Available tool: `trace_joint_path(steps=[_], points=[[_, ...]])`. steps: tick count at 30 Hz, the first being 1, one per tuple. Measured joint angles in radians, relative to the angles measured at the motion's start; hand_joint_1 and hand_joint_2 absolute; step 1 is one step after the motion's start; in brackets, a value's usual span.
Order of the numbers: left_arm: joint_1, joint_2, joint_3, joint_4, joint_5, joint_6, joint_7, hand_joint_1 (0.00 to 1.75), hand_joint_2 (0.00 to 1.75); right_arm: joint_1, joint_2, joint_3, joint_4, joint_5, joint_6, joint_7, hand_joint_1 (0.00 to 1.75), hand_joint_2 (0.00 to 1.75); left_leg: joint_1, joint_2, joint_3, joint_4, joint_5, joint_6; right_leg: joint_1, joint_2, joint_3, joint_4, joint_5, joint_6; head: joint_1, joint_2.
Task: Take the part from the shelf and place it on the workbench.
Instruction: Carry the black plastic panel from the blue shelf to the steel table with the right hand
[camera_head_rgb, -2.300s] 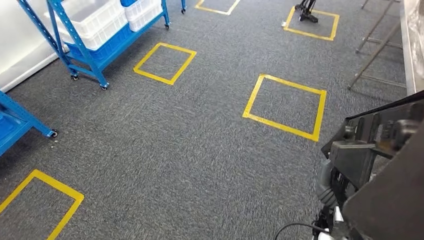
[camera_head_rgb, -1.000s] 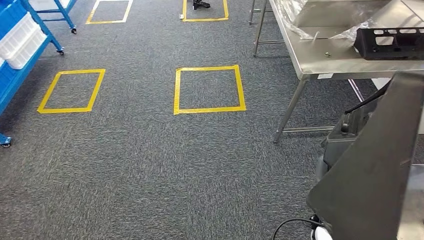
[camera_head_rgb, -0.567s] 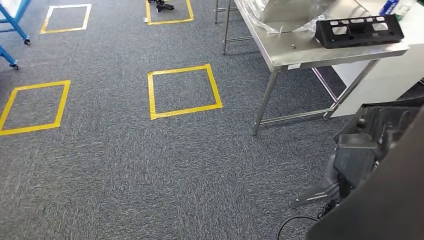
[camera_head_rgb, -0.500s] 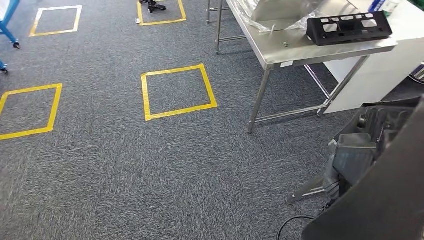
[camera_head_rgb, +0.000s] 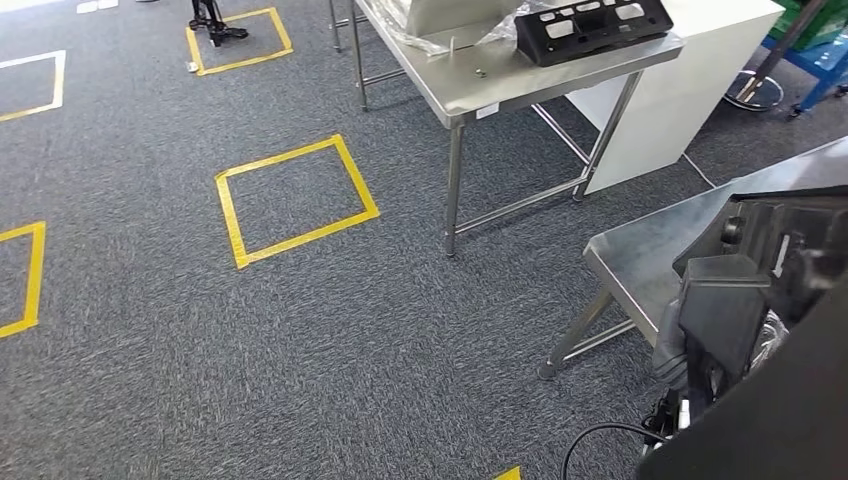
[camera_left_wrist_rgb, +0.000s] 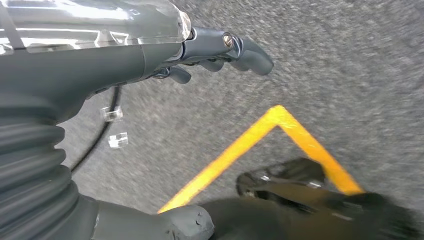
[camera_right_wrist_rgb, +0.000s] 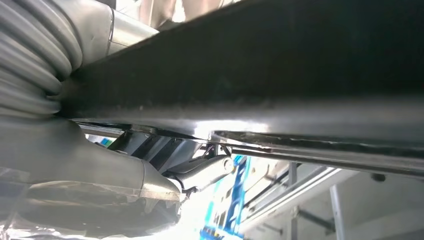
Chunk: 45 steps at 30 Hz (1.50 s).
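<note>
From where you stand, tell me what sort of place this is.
Probably a workshop or robot test floor: yellow tape squares marked on grey carpet, stainless steel workbenches, and a black plastic part lying on one of them.

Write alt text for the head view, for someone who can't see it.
A large black plastic part fills the lower right, carried toward a steel workbench close ahead. Beyond it stands a second steel table bearing another black part, on grey carpet marked with yellow tape squares.

Left hand (camera_left_wrist_rgb: 150, 55) hangs, fingers (camera_left_wrist_rgb: 250, 50) loosely apart, holding nothing.
</note>
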Motion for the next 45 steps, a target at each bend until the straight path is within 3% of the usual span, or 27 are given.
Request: trace_joint_path(steps=[1, 2, 4, 6, 8, 9, 10, 13, 15, 16, 17, 19, 20, 22, 24, 26, 28, 30, 31, 33, 34, 36, 37, 39, 41, 43, 45], points=[[0.003, 0.0, 0.0, 0.0, -0.002, 0.002, 0.002, 0.0, 1.75, 0.0, 0.0, 0.0, 0.0, 0.001, 0.001, 0.004, 1.75, 1.75, 0.0, -0.004, 0.001, -0.009, 0.021, 0.002, 0.0, 0.016, 0.001, 0.002, 0.0, 0.0, 0.0, 0.0], [0.005, 0.0, 0.0, 0.0, -0.003, 0.004, 0.003, 0.0, 1.75, 0.001, 0.0, 0.0, 0.0, 0.003, 0.002, 0.007, 1.75, 1.75, 0.001, -0.011, 0.017, -0.056, 0.058, 0.005, -0.001, 0.032, 0.001, 0.004, -0.001, 0.001, 0.0, 0.0], [0.007, 0.001, 0.0, 0.0, -0.005, 0.005, 0.004, 0.0, 1.75, 0.0, -0.001, 0.0, 0.0, 0.006, 0.002, 0.011, 1.75, 1.75, 0.005, -0.059, 0.065, -0.189, 0.128, 0.01, -0.001, 0.06, -0.002, 0.012, -0.002, 0.005, 0.0, 0.0], [0.007, 0.0, 0.0, 0.001, -0.008, 0.005, 0.004, 0.0, 1.75, 0.0, -0.001, 0.0, 0.001, 0.01, 0.003, 0.012, 1.75, 1.75, 0.008, -0.099, 0.086, -0.253, 0.148, 0.012, -0.002, 0.084, -0.013, 0.017, 0.0, 0.016, 0.0, 0.0], [0.003, -0.001, 0.0, 0.001, -0.012, 0.006, 0.004, 0.0, 1.75, 0.003, -0.001, 0.001, 0.002, 0.018, 0.003, 0.014, 1.75, 1.75, 0.007, -0.088, 0.088, -0.259, 0.151, 0.02, -0.005, 0.108, -0.022, 0.014, 0.008, 0.032, 0.0, 0.0], [0.002, -0.001, 0.0, 0.001, -0.012, 0.006, 0.004, 0.0, 1.75, 0.005, -0.001, 0.002, 0.003, 0.022, 0.003, 0.015, 1.75, 1.75, 0.006, -0.075, 0.089, -0.264, 0.155, 0.027, -0.006, 0.103, -0.026, 0.016, 0.008, 0.038, 0.0, 0.0], [0.002, -0.002, 0.0, 0.001, -0.013, 0.007, 0.004, 0.0, 1.75, 0.006, -0.002, 0.002, 0.004, 0.025, 0.003, 0.016, 1.75, 1.75, 0.007, -0.061, 0.089, -0.27, 0.161, 0.035, -0.004, 0.079, -0.034, 0.029, -0.002, 0.042, 0.004, 0.0], [0.005, -0.004, 0.0, 0.002, -0.014, 0.007, 0.003, 0.0, 1.75, 0.003, -0.004, 0.006, 0.009, 0.031, 0.003, 0.016, 1.75, 1.75, 0.005, -0.015, 0.085, -0.279, 0.169, 0.047, -0.001, -0.014, -0.104, 0.179, -0.089, 0.05, 0.014, 0.0], [0.007, -0.004, 0.0, 0.002, -0.014, 0.007, 0.003, 0.0, 1.75, 0.004, -0.004, 0.008, 0.014, 0.033, 0.003, 0.016, 1.75, 1.75, 0.002, 0.016, 0.081, -0.278, 0.168, 0.048, -0.003, -0.027, -0.147, 0.275, -0.122, 0.054, 0.015, 0.0], [0.007, -0.004, 0.0, 0.002, -0.014, 0.007, 0.003, 0.0, 1.75, 0.006, -0.004, 0.009, 0.017, 0.033, 0.003, 0.016, 1.75, 1.75, 0.002, 0.03, 0.081, -0.277, 0.168, 0.048, -0.003, -0.03, -0.144, 0.275, -0.112, 0.055, 0.015, 0.0], [0.006, -0.004, 0.0, 0.002, -0.014, 0.007, 0.003, 0.0, 1.75, 0.006, -0.004, 0.009, 0.018, 0.033, 0.003, 0.016, 1.75, 1.75, 0.001, 0.044, 0.081, -0.277, 0.167, 0.048, -0.003, -0.035, -0.12, 0.236, -0.087, 0.054, 0.015, 0.0], [0.004, -0.004, 0.0, 0.002, -0.014, 0.007, 0.003, 0.0, 1.75, 0.005, -0.004, 0.01, 0.019, 0.033, 0.003, 0.016, 1.75, 1.75, -0.003, 0.067, 0.084, -0.276, 0.163, 0.045, 0.004, -0.069, -0.039, 0.096, -0.031, 0.044, 0.015, 0.0], [0.004, -0.004, 0.0, 0.002, -0.014, 0.007, 0.003, 0.0, 1.75, 0.004, -0.004, 0.01, 0.019, 0.034, 0.003, 0.017, 1.75, 1.75, -0.005, 0.077, 0.085, -0.275, 0.161, 0.041, 0.009, -0.086, -0.009, 0.041, -0.016, 0.037, 0.014, 0.0], [0.002, -0.004, 0.0, 0.002, -0.015, 0.008, 0.004, 0.0, 1.75, 0.003, -0.004, 0.01, 0.019, 0.039, 0.002, 0.019, 1.75, 1.75, -0.009, 0.094, 0.088, -0.275, 0.159, 0.033, 0.017, -0.095, 0.007, 0.002, -0.012, 0.024, 0.013, 0.0], [-0.001, -0.004, 0.0, 0.002, -0.017, 0.009, 0.004, 0.0, 1.75, 0.006, -0.005, 0.01, 0.019, 0.05, 0.0, 0.024, 1.75, 1.75, -0.008, 0.102, 0.092, -0.274, 0.155, 0.023, 0.013, -0.072, 0.006, -0.004, -0.006, 0.015, 0.013, 0.0], [-0.003, -0.003, 0.0, 0.002, -0.019, 0.01, 0.005, 0.0, 1.75, 0.008, -0.005, 0.011, 0.02, 0.06, -0.003, 0.029, 1.75, 1.75, -0.004, 0.059, 0.08, -0.237, 0.127, 0.011, 0.004, -0.052, 0.009, -0.014, 0.003, 0.005, 0.011, 0.0], [-0.001, -0.003, 0.0, 0.002, -0.021, 0.01, 0.005, 0.0, 1.75, 0.007, -0.005, 0.012, 0.024, 0.067, -0.007, 0.035, 1.75, 1.75, 0.004, 0.008, 0.031, -0.126, 0.064, 0.001, 0.0, -0.032, 0.008, -0.017, 0.007, -0.002, 0.009, 0.0], [0.003, -0.002, 0.001, 0.002, -0.022, 0.009, 0.005, 0.0, 1.75, 0.009, -0.005, 0.014, 0.03, 0.074, -0.009, 0.042, 1.75, 1.75, 0.007, -0.003, -0.02, -0.014, 0.023, -0.005, -0.001, -0.008, 0.005, -0.014, 0.008, -0.004, 0.009, 0.0], [0.005, -0.002, 0.001, 0.002, -0.023, 0.009, 0.005, 0.0, 1.75, 0.01, -0.005, 0.015, 0.035, 0.079, -0.01, 0.046, 1.75, 1.75, 0.008, -0.003, -0.027, 0.0, 0.029, -0.007, -0.002, 0.007, 0.004, -0.012, 0.008, -0.003, 0.009, 0.0], [0.006, -0.001, 0.002, 0.002, -0.024, 0.009, 0.005, 0.0, 1.75, 0.012, -0.005, 0.017, 0.042, 0.091, -0.01, 0.058, 1.75, 1.75, 0.013, -0.015, 0.009, -0.081, 0.092, -0.009, -0.004, 0.036, 0.003, -0.005, 0.007, 0.0, 0.008, 0.0], [0.007, -0.001, 0.002, 0.002, -0.025, 0.009, 0.005, 0.0, 1.75, 0.012, -0.005, 0.017, 0.046, 0.097, -0.008, 0.065, 1.75, 1.75, 0.017, -0.042, 0.038, -0.145, 0.123, -0.008, -0.005, 0.049, 0.001, 0.0, 0.005, 0.004, 0.009, 0.0], [0.007, -0.002, 0.004, 0.002, -0.025, 0.006, 0.005, 0.0, 1.75, 0.011, -0.006, 0.018, 0.053, 0.106, -0.006, 0.077, 1.75, 1.75, 0.023, -0.095, 0.074, -0.235, 0.151, -0.007, -0.006, 0.075, -0.011, 0.013, 0.003, 0.018, 0.01, 0.0], [0.008, -0.002, 0.006, 0.002, -0.025, 0.005, 0.005, 0.0, 1.75, 0.011, -0.007, 0.019, 0.056, 0.109, -0.005, 0.082, 1.75, 1.75, 0.023, -0.109, 0.078, -0.247, 0.149, -0.003, -0.007, 0.088, -0.018, 0.016, 0.005, 0.026, 0.01, 0.0], [0.008, -0.003, 0.009, 0.002, -0.026, 0.004, 0.005, 0.0, 1.75, 0.016, -0.009, 0.019, 0.063, 0.113, -0.004, 0.088, 1.75, 1.75, 0.02, -0.088, 0.078, -0.253, 0.153, 0.01, -0.013, 0.112, -0.028, 0.015, 0.011, 0.042, 0.01, 0.0], [0.007, -0.004, 0.012, 0.002, -0.027, 0.003, 0.005, 0.0, 1.75, 0.02, -0.012, 0.017, 0.07, 0.127, -0.001, 0.097, 1.75, 1.75, 0.02, -0.058, 0.081, -0.263, 0.162, 0.026, -0.012, 0.079, -0.043, 0.039, -0.005, 0.052, 0.014, 0.0], [0.007, -0.005, 0.016, 0.002, -0.029, 0.003, 0.005, 0.0, 1.75, 0.018, -0.015, 0.016, 0.078, 0.155, 0.003, 0.112, 1.75, 1.75, 0.018, -0.027, 0.081, -0.27, 0.166, 0.036, -0.008, 0.008, -0.092, 0.14, -0.06, 0.058, 0.023, 0.0], [0.008, -0.005, 0.02, 0.002, -0.031, 0.002, 0.004, 0.0, 1.75, 0.015, -0.016, 0.018, 0.09, 0.185, 0.008, 0.132, 1.75, 1.75, 0.013, 0.005, 0.079, -0.27, 0.164, 0.039, -0.009, -0.023, -0.149, 0.259, -0.11, 0.062, 0.026, 0.0]])
